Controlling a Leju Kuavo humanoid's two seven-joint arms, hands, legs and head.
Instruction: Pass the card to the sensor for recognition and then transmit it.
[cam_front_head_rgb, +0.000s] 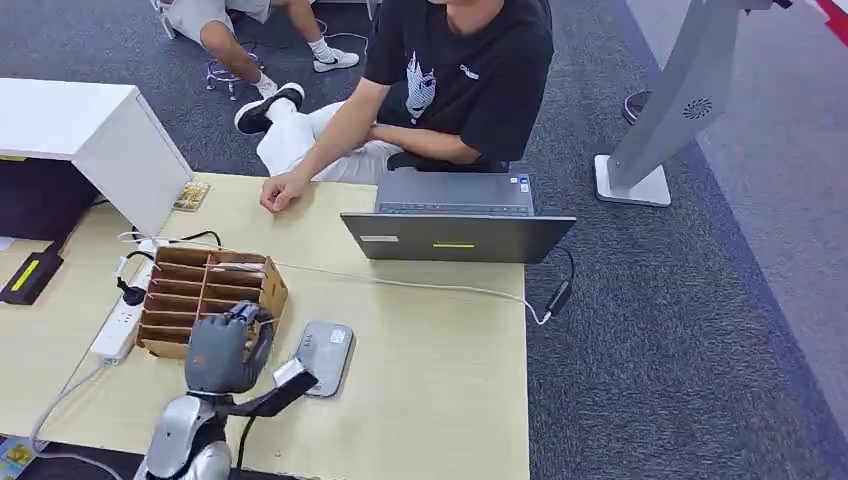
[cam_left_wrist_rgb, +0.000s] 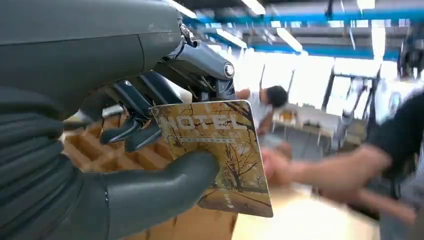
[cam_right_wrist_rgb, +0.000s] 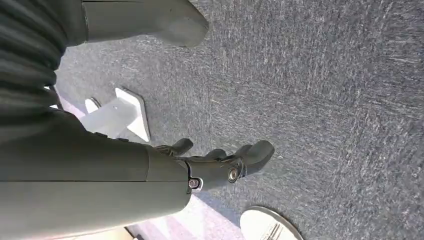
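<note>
A hotel card (cam_left_wrist_rgb: 220, 155) with a brown autumn-tree print is pinched between the thumb and fingers of my left hand (cam_left_wrist_rgb: 75, 100). In the head view my left hand (cam_front_head_rgb: 225, 350) hovers at the near right corner of the slotted cardboard card holder (cam_front_head_rgb: 205, 290). The flat grey sensor pad (cam_front_head_rgb: 322, 355) lies on the table just right of that hand. My right hand (cam_right_wrist_rgb: 220, 162) hangs over grey carpet, fingers apart, holding nothing.
A person sits across the table with a hand (cam_front_head_rgb: 283, 190) resting on it beside a grey laptop (cam_front_head_rgb: 455, 225). Another card (cam_front_head_rgb: 191, 195) lies by a white box (cam_front_head_rgb: 100, 140). A power strip (cam_front_head_rgb: 118, 325) and cables run left of the holder.
</note>
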